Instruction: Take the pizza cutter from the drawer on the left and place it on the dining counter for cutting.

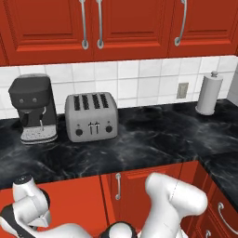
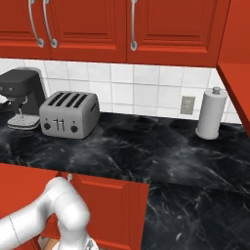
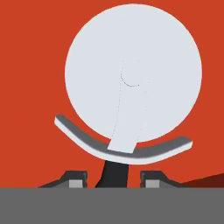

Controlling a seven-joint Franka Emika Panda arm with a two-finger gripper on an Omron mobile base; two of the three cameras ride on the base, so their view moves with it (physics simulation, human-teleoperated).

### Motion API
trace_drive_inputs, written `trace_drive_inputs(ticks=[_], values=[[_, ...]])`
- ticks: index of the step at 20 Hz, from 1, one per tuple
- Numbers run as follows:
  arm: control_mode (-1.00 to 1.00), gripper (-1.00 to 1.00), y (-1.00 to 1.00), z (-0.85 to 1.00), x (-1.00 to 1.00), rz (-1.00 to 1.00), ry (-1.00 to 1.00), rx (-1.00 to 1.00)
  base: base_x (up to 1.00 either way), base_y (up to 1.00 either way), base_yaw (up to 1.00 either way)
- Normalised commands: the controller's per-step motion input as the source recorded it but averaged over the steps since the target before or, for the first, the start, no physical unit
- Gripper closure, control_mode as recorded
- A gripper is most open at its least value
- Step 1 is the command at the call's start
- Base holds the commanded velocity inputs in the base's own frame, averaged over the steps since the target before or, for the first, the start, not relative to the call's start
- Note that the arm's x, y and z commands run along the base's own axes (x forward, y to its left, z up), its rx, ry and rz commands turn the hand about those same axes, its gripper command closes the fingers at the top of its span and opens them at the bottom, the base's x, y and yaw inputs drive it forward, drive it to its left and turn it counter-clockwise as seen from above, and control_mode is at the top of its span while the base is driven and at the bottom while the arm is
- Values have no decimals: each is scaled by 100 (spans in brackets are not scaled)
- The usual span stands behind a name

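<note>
Close in front of the hand, the pizza cutter (image 3: pixel 133 74) lies on the plain red inside of the drawer (image 3: pixel 30 65). Its round silvery-white wheel takes up most of the hand view, with a curved grey guard below it. The short black handle (image 3: pixel 114 173) runs down between my fingertips (image 3: pixel 75 180). My gripper (image 3: pixel 114 181) is open, one finger on each side of the handle, with a small gap left on both sides. In the left base view the arm bends down low at the bottom left, in front of the red cabinet fronts.
On the black worktop (image 1: pixel 153 135) against the white tiles stand a silver toaster (image 1: pixel 90 116), a black coffee machine (image 1: pixel 33 108) and a paper towel roll (image 1: pixel 208 94). Red wall cabinets hang above. A narrow red door with an upright handle (image 1: pixel 118 186) sits below the worktop edge.
</note>
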Motion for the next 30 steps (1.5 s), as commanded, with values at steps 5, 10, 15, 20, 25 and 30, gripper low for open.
trace_drive_inputs(ticks=[5,10,15,20,25,30], values=[[-100,100,-15,85,-21,0,0,4,0,0,0],[-100,100,-60,38,-26,0,-9,0,0,0,0],[-100,100,-95,39,-17,0,-10,3,0,0,0],[-100,100,-80,36,6,0,-2,4,0,0,0],[-100,100,-86,45,18,2,-6,7,0,0,0],[-100,100,-83,73,18,0,-1,10,0,0,0]])
